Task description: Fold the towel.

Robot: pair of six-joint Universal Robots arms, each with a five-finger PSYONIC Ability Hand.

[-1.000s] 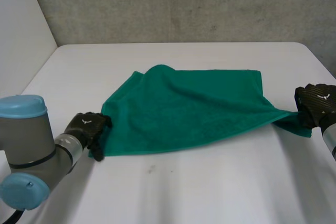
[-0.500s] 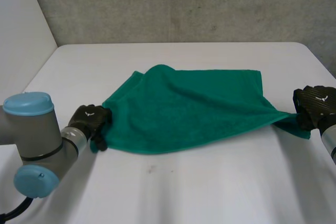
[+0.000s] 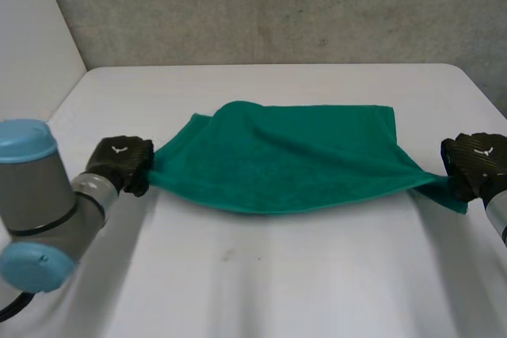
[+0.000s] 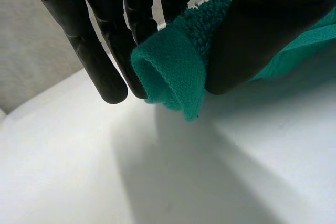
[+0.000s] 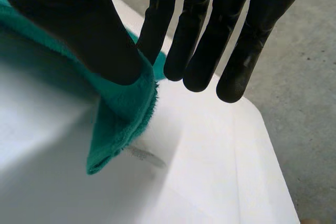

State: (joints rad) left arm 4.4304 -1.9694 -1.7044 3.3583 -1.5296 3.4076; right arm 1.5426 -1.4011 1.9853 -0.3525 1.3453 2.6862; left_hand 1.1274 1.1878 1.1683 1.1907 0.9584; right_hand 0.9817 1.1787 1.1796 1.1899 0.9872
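Observation:
A green towel (image 3: 293, 156) hangs stretched between my two hands over the white table (image 3: 261, 275), its far edge lying on the table. My left hand (image 3: 120, 161) pinches the towel's near left corner (image 4: 170, 74) between thumb (image 4: 262, 30) and fingers (image 4: 113, 45). My right hand (image 3: 474, 162) pinches the near right corner (image 5: 123, 114) between thumb (image 5: 79, 30) and straight fingers (image 5: 202, 35); the corner's tip droops below the grip.
A grey wall runs behind the table's far edge (image 3: 269, 66). Bare tabletop lies in front of the towel, between the arms.
My left hand closed on the towel's left corner and lifted it up and to the left, pulling the near edge taut. The right hand barely moved.

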